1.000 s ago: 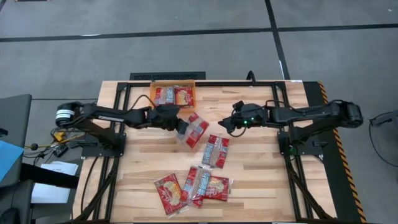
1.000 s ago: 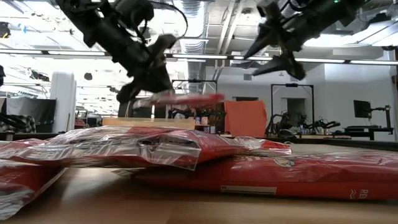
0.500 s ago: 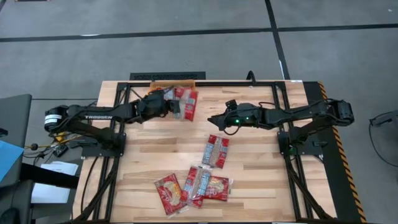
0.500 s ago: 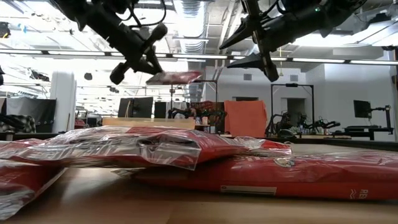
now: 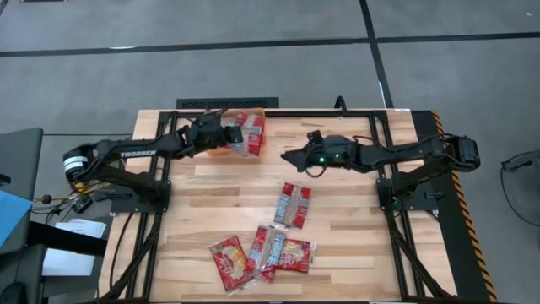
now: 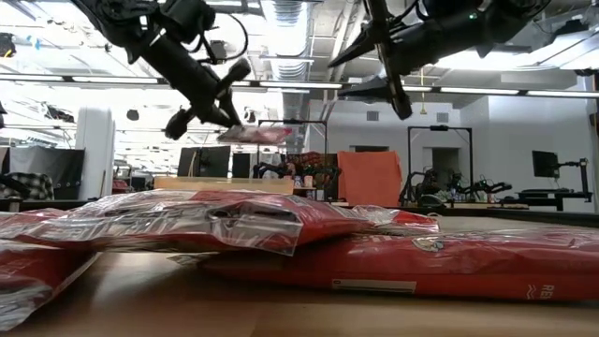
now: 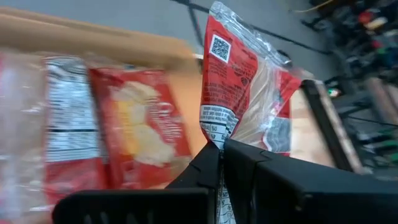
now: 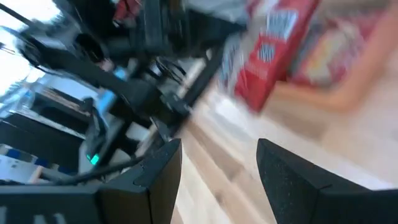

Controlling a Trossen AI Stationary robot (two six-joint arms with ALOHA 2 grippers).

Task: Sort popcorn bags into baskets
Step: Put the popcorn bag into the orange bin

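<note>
Grey floor surrounds the wooden bench (image 5: 337,228), whose far edge at about 11 o'clock carries the orange basket (image 5: 221,114). The left claw (image 5: 226,135) is pinched tight on one corner of a popcorn bag (image 5: 247,133), which hangs in the air over the basket's right half; the left wrist view shows the bag (image 7: 245,87) dangling from its seam above packets already lying inside (image 7: 140,130). The right claw (image 5: 291,157) hovers near the bench's centre toward 1 o'clock, fingers spread wide and holding nothing.

To place this bag well, I judge the left arm should lower until the bag's free end touches the packets below, then lay it flat rather than drop it from height, since a corner-held packet swings and could catch the low wall or slide out. Releasing over the basket's middle, not its right rim, looks safer.

Four loose bags wait nearer: one at the centre (image 5: 292,204) and a cluster at 6 o'clock (image 5: 261,252). The right claw is best placed for the central one.
</note>
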